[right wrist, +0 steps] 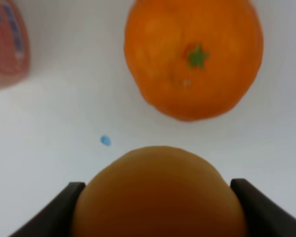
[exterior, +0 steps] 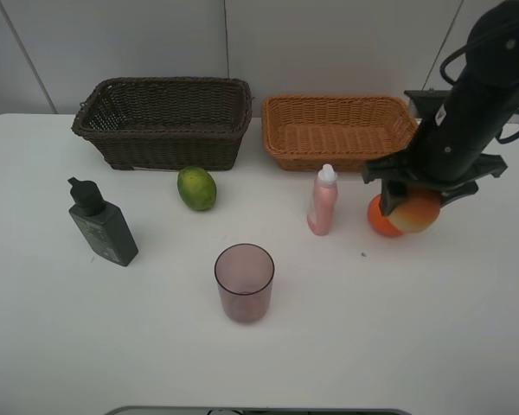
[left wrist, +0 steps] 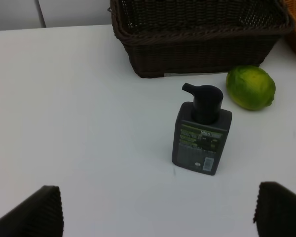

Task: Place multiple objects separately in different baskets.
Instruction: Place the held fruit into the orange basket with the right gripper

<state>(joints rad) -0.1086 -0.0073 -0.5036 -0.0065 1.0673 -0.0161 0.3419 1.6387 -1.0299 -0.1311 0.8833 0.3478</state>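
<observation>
Baskets stand side by side at the back of the white bench: the dark brown basket on the left, the light orange-tan basket on the right. The right gripper hangs in front of the tan one, its fingers clamped on the red-yellow peach. The left gripper has its fingers spread wide, holding nothing, facing the dark grey-green bottle, which is upright at the left. The mauve cup stands front-middle. The pink white-capped bottle stands just left of the orange, which lies beside the peach. The green citrus lies before the dark basket.
</observation>
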